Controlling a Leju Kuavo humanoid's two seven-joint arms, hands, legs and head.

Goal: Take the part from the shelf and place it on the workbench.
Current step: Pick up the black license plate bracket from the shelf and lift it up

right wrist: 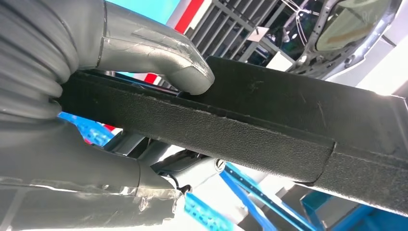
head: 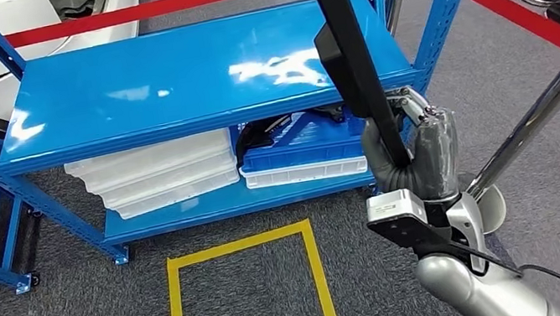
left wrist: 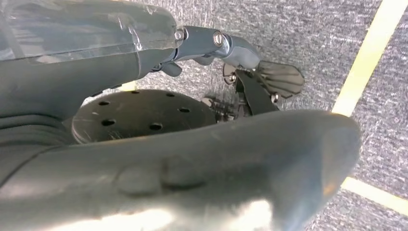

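My right hand (head: 420, 154) grips the long black textured plastic part (head: 349, 54), holding it upright in front of the blue metal shelf (head: 163, 83). My left hand (left wrist: 192, 159) is open.

The shelf (head: 196, 78) stands behind the taped square (head: 248, 299) on the floor. On its lower level, stacked trays (head: 160, 175) lie left of a crate (head: 302, 159). The right hand (head: 420, 154) holds the part (head: 348, 45) upright before the shelf's right end.
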